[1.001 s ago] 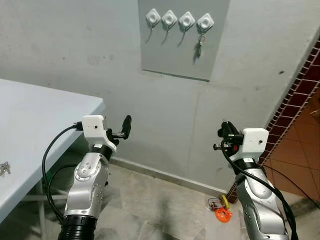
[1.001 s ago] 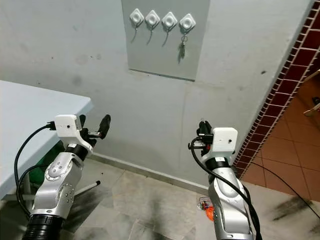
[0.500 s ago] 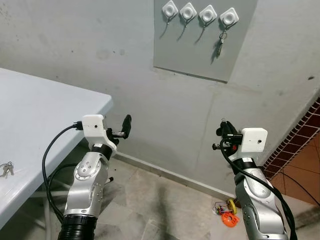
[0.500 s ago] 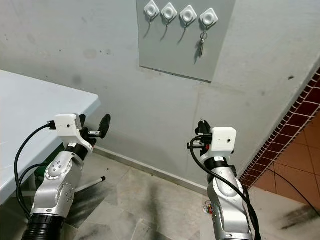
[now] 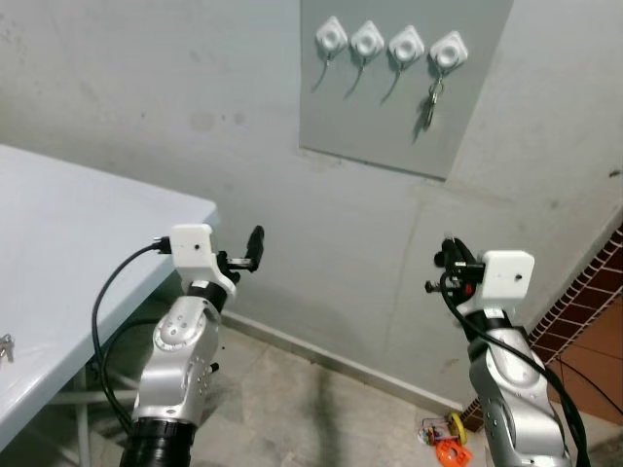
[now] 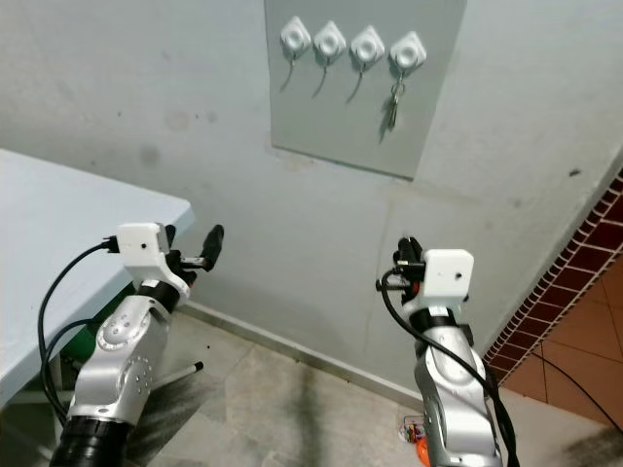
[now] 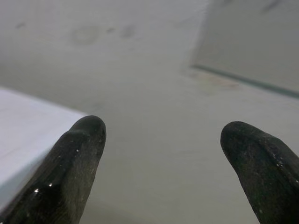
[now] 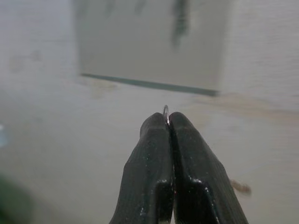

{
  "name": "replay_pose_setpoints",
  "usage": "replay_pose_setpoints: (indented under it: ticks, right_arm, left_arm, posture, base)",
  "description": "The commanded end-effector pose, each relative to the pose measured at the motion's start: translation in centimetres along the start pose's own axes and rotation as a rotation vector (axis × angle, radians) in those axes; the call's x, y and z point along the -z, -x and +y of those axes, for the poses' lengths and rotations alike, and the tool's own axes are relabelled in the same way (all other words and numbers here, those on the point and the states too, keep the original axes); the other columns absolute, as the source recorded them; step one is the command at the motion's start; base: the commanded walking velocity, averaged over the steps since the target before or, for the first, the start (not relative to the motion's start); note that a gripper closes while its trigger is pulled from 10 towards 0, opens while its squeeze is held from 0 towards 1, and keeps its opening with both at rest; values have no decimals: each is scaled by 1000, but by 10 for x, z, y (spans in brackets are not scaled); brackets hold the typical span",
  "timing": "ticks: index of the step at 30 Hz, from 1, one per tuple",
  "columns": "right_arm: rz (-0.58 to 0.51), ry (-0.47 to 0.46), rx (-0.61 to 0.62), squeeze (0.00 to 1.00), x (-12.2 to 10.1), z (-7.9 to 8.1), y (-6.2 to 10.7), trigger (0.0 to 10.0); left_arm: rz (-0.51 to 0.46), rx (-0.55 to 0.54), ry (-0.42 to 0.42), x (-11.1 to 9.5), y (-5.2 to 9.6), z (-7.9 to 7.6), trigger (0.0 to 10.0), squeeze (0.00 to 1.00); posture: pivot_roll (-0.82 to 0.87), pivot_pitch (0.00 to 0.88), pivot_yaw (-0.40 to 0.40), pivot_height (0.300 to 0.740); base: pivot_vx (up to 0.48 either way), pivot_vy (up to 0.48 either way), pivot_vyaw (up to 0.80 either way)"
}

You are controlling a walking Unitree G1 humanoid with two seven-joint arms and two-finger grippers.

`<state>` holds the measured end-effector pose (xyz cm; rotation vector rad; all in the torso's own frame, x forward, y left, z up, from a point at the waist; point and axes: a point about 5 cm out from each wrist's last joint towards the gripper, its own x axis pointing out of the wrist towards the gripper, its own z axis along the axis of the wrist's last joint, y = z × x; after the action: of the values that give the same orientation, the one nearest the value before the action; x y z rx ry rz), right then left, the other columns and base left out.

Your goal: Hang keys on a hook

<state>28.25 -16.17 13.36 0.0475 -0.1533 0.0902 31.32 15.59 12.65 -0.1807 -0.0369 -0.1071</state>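
Key ring [image 8: 166, 111] pinched in raised right gripper [image 8: 168, 122] — left gripper [image 7: 161, 140] (jaws apart) raised too.

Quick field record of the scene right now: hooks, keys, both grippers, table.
hook board: grey panel on the wall, four white hooks in a row
free hooks: the three to the left
taken hook: rightmost, a key hanging from it
right gripper: shut on a key ring, held below the panel, pointing at the wall
left gripper: open, holding nothing, raised beside the table corner
table: white, on the robot's left; keys at its near edge
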Motion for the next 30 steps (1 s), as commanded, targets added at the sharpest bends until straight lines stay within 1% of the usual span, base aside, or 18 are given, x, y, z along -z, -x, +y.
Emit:
replay_pose_setpoints:
  ticks: [1,30]
  right_arm:
    - [-5,8,8,0,-2,-5,1,10000]
    - [-6,11,2,0,-3,-5,1,10000]
  left_arm:
    - [-11,11,-4,-4,-2,-4,10000,0]
    - [-11,-2,0,-3,-2,-4,10000,0]
  posture:
    - [-21,0,9,732]
    - [-24,0,6,732]
  base:
    - [0,0,0]
    - [0,0,0]
